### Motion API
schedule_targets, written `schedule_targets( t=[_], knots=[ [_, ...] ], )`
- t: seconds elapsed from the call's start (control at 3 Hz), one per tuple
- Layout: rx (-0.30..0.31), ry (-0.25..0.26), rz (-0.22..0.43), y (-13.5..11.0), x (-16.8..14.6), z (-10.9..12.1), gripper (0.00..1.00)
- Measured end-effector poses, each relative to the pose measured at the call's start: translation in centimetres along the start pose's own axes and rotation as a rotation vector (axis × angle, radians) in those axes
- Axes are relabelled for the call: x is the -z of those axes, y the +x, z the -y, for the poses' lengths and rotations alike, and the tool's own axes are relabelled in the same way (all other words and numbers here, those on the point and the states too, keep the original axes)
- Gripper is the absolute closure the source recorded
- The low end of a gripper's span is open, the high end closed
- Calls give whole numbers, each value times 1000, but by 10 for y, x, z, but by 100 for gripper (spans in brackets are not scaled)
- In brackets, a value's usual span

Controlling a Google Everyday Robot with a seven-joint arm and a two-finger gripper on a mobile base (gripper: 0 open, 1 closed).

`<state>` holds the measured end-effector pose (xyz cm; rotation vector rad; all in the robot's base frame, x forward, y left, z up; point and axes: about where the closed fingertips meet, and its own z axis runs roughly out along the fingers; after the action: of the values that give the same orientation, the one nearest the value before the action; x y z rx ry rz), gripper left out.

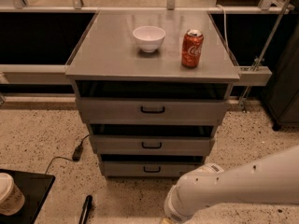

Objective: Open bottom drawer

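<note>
arm (pixel 243 181): white, extends low from right; hand (pixel 165 221): bottom edge, mostly cropped

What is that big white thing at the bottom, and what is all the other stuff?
The big white thing is a robot's arm. At its end is a claw for grabbing things. It sits at the very bottom edge of the picture and is mostly cut off, so I can't tell if it holds anything.

There is only one picture, from one camera looking down at the front of a grey cabinet. On top of the cabinet stand a white bowl and a red soda can, a little apart.

The cabinet has three drawers. The robot's job is to open the bottom drawer, the lowest one with the small black handle. The claw is below it and not on the handle.

At the left are a paper cup on a black surface and a black cable on the floor.
</note>
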<state>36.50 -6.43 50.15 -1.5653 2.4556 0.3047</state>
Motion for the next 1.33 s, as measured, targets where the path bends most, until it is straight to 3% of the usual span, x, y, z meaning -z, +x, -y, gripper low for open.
schedule_targets(
  t=[0.33, 0.67, 1.0, 1.33],
  knots=[
    [0, -14, 25, 1, -2, 6, 0],
    [-69, -108, 93, 6, -15, 18, 0],
    [-86, -83, 228, 11, -15, 66, 0],
    [-82, 12, 282, 25, 5, 109, 0]
  ],
)
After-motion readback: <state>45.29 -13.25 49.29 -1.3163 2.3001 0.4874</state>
